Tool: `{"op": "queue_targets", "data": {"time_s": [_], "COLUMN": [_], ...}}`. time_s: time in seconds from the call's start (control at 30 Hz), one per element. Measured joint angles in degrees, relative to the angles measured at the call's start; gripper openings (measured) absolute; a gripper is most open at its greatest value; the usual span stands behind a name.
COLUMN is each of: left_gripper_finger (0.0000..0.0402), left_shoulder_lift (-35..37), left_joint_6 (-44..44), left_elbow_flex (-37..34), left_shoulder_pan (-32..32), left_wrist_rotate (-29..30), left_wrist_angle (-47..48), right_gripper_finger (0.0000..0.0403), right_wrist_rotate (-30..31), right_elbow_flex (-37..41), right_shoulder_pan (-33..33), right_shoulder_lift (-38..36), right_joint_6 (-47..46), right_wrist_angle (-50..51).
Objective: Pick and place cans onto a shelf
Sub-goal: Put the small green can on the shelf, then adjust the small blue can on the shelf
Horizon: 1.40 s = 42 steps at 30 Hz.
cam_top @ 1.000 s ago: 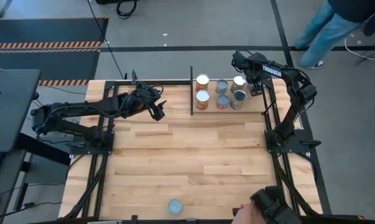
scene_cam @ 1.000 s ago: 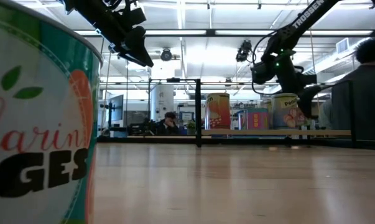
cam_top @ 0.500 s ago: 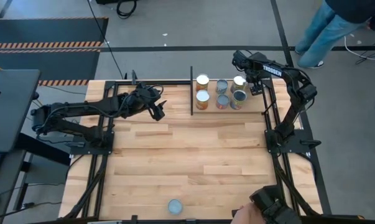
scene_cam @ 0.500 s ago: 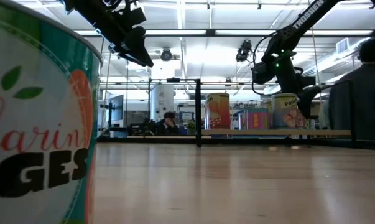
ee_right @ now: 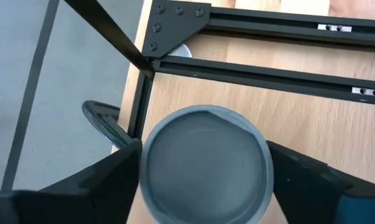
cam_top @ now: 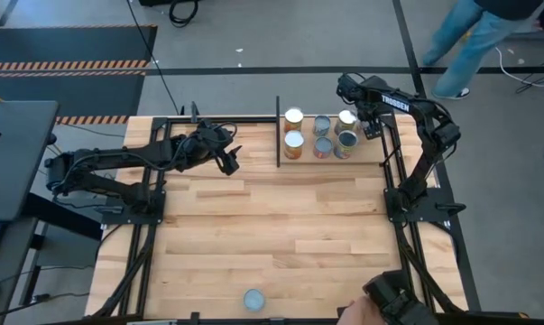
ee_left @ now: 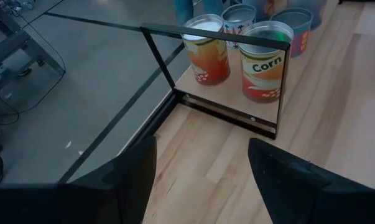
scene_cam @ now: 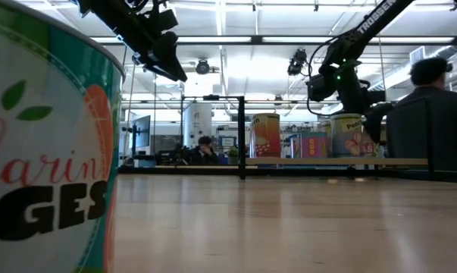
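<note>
The shelf (cam_top: 278, 135) stands at the table's far edge, right of the middle, with several cans on its board in two rows. My right gripper (cam_top: 360, 134) hangs over the shelf's right end, pointing steeply down. Its open fingers stand close on either side of a grey-topped can (ee_right: 203, 163), the right one of the far row (cam_top: 345, 140), which stands upright on the board (scene_cam: 352, 135). My left gripper (cam_top: 228, 162) waits open above the table, left of the shelf (ee_left: 224, 118). One more can (cam_top: 253, 299) stands alone at the table's near edge. My right gripper has one finger (ee_right: 109, 180) at each side of the can's wall (ee_right: 147, 186), coming from above. The can's own top hides the place where they meet it, so I cannot tell whether they touch. The can stands upright on the shelf board.
The lone can fills the low view's left side (scene_cam: 46, 152). A person's hand with a dark object (cam_top: 389, 302) shows at the table's near right corner. Another person (cam_top: 470, 36) stands on the floor beyond the far right corner. Bare wood lies between the shelf and the near edge.
Both grippers have kept their places. The person beyond the table's far right corner has stepped along the floor.
</note>
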<state>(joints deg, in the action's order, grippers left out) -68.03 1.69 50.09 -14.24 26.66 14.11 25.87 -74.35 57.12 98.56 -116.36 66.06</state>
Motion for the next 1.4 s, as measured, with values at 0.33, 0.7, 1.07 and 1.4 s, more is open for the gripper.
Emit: {"op": "queue_targets", "data": {"time_s": [0.33,0.7,1.07,1.4], "left_gripper_finger": [0.0259,0.0259,0.0259,0.0259], "left_shoulder_lift": [0.12,3.82,9.62,14.51], "left_joint_6": [-1.04,-1.04,-7.41,-17.24], "left_elbow_flex": [0.0,0.06,0.0,0.0], "left_shoulder_pan": [0.0,4.58,13.93,19.82], "left_wrist_rotate": [0.01,0.03,0.0,0.09], "left_wrist_angle": [-0.02,-1.8,3.39,3.04], "right_gripper_finger": [0.0367,0.0348,0.0347,0.0191], "right_wrist_rotate": [0.74,3.24,-0.86,-11.78], "right_elbow_flex": [0.0,0.0,-3.42,-3.15], "right_shoulder_pan": [0.0,-7.13,-21.87,-27.28], "right_shoulder_lift": [-3.81,-11.82,-16.87,-14.34], "right_joint_6": [1.04,7.26,49.96,61.41], "right_wrist_angle": [0.94,-3.34,-5.94,-5.36]}}
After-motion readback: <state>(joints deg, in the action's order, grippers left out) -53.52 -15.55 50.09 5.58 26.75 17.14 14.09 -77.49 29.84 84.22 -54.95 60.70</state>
